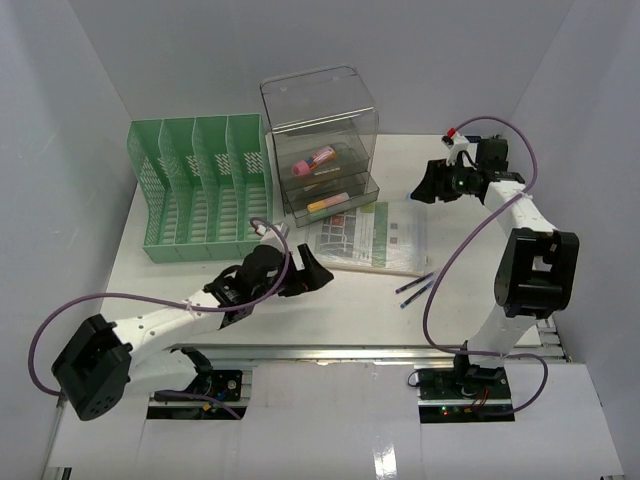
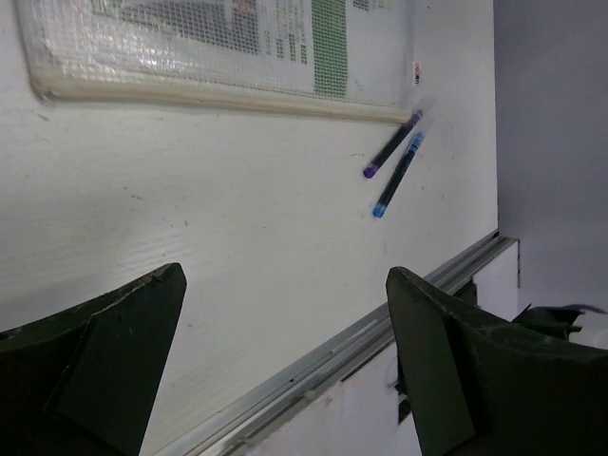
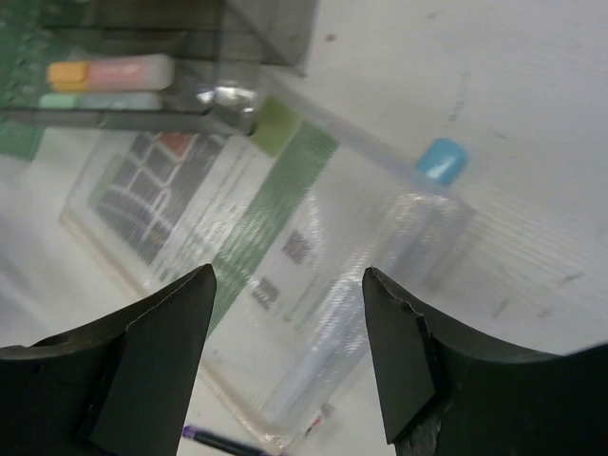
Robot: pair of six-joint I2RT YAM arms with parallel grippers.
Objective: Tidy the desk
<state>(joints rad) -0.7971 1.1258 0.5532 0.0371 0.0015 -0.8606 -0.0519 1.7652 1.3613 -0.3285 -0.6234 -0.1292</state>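
The desk (image 1: 330, 305) is seen as a broad white tabletop, edged by a metal rail (image 1: 350, 352) at the front and spread beneath both arms. At its back left a green mesh file rack (image 1: 195, 190) is stood, with a clear drawer box (image 1: 320, 130) beside it; a pink marker (image 1: 318, 158) is kept in the upper drawer and a yellow marker (image 1: 328, 203) in the lower. A mesh pouch (image 1: 375, 237) is laid before the box, with two pens (image 1: 415, 288) just beside its near corner. The left gripper (image 2: 285, 275) is spread wide above the tabletop and the right gripper (image 3: 287, 280) is parted over the pouch, nothing being gripped by either. Pale grey walls (image 1: 60, 120) are set around three sides.
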